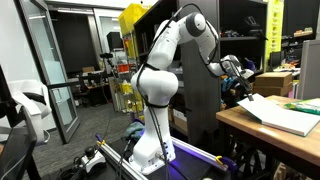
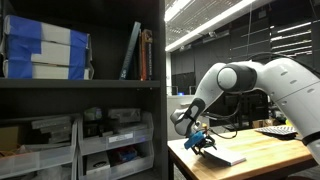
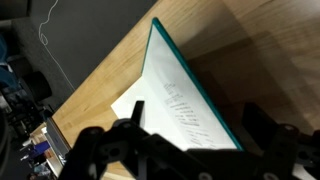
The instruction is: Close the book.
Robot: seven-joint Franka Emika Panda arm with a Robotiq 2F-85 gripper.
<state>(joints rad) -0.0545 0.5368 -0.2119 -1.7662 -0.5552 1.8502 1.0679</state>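
Arm, in an exterior view: the white arm (image 1: pixel 165 60) stands left of the wooden counter (image 1: pixel 245 125) and reaches right.
Hand, same view: the hand (image 1: pixel 234 72) hangs above the counter's left end – its spread cannot be told here.
Book, same view: the book (image 1: pixel 285 115) lies open on the counter, white pages up, to the right of the hand and lower.
Book, in an exterior view: the book (image 2: pixel 224 156) shows pale and flat near the left end of the counter (image 2: pixel 265 150).
Hand, same view: the hand (image 2: pixel 198 140) sits low at the book's left edge; whether they touch cannot be told.
Hand, wrist view: the hand (image 3: pixel 190 152) is spread wide, its 2 dark fingers (image 3: pixel 258 135) well apart and gripping nothing.
Book, wrist view: 1 teal-edged leaf of the book (image 3: pixel 185 110) stands raised and tilted – its printed white page faces the camera, above the counter (image 3: pixel 100 80).
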